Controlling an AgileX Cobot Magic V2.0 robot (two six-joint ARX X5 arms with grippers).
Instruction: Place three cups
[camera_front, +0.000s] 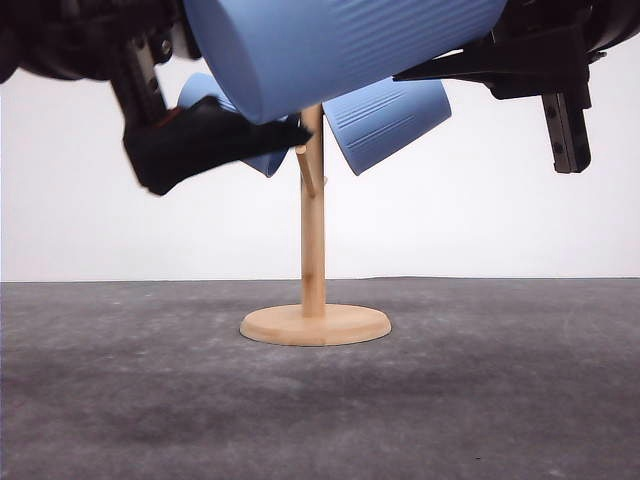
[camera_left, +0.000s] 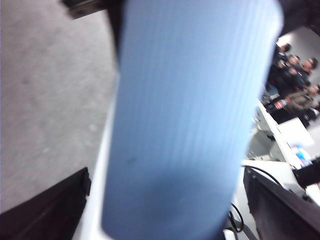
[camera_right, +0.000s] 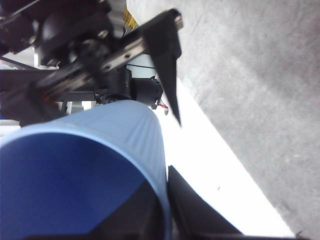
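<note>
Large cup held high and nearly sideways above the wooden stand.

Its long axis runs almost level, tilting down toward the robot's left. Behind it, two more cups hang on the stand's pegs, slanting outward. The left gripper jaws straddle the ribbed wall, apparently clamping it. The right wrist view alone shows the dark-blue interior, the right gripper jaws pinching the rim. Grey desk lies below.
</note>
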